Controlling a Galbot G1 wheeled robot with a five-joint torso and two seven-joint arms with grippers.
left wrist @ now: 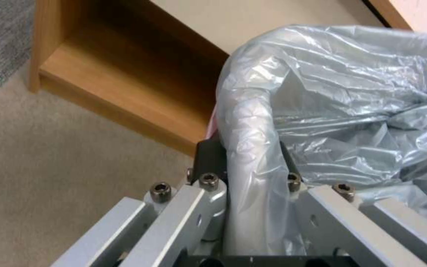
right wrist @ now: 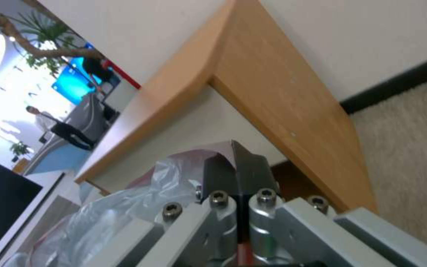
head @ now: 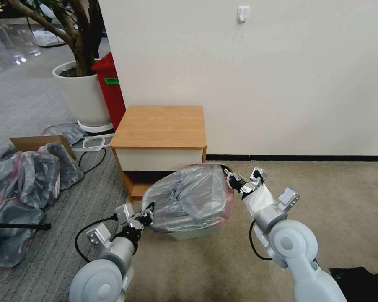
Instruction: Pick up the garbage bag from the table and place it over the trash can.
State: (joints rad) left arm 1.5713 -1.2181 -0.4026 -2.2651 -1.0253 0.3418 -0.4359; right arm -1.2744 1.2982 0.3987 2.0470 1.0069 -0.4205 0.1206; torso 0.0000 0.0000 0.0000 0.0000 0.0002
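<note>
Draping over the trash can (head: 197,233), the garbage bag (head: 189,201) is already off the worktop (head: 159,126), whose wooden top lies bare at 12 o'clock from the can. The grey plastic billows above the can and hides most of it; a pale greenish strip of the can's base peeks out beneath the bag at 6 o'clock. The left end effector (head: 146,219) sits at the bag's 8 o'clock edge, and its wrist view shows a roll of the bag (left wrist: 253,148) running between its two dark fingers (left wrist: 208,155), so it grips the plastic with the jaws part open around that fold. The right end effector (head: 235,181) holds the opposite side at about 2 o'clock; its wrist view shows the dark pads (right wrist: 243,170) pressed close together on the pink-red rim of the bag (right wrist: 194,159). Judging from this, the pick-up and carry are done. What seems left is pulling the rim down around the can's lip so the bag seats, then letting go; whether the rim already hooks the far edge cannot be told.
</note>
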